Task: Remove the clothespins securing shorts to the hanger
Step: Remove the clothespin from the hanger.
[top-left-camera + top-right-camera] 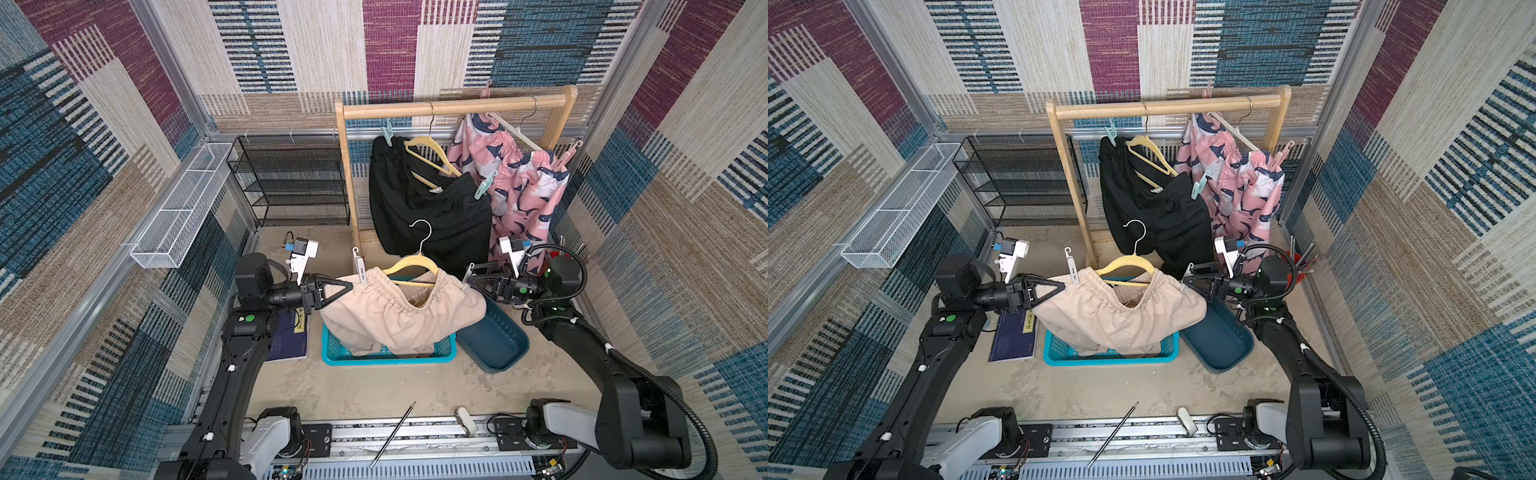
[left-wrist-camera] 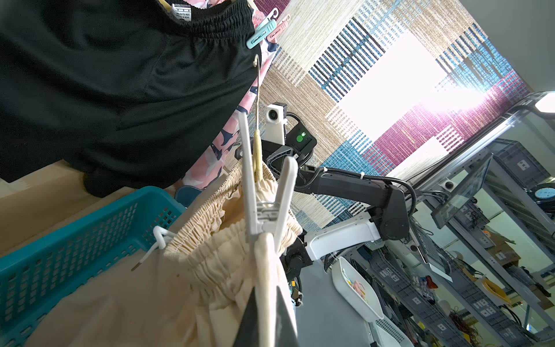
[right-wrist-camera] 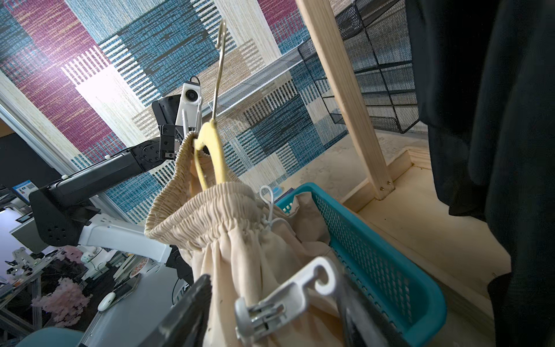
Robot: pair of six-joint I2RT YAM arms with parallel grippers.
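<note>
Two arms are working at the beige shorts [image 1: 399, 311] above the teal basket [image 1: 386, 358].
The left gripper [image 1: 348, 286] is pinching one end of the shorts' waistband tight, just beside a white clothespin [image 1: 359, 266] clamped on that waistband near the yellow hanger [image 1: 411, 266]. The right gripper [image 1: 468, 279] is standing with its jaws wide on either side of a second white clothespin [image 3: 279, 300] at the other end (whether they are touching it is unclear). The black shorts [image 1: 432, 208] and pink shorts [image 1: 523, 187] are hanging on the wooden rack [image 1: 453, 106].
</note>
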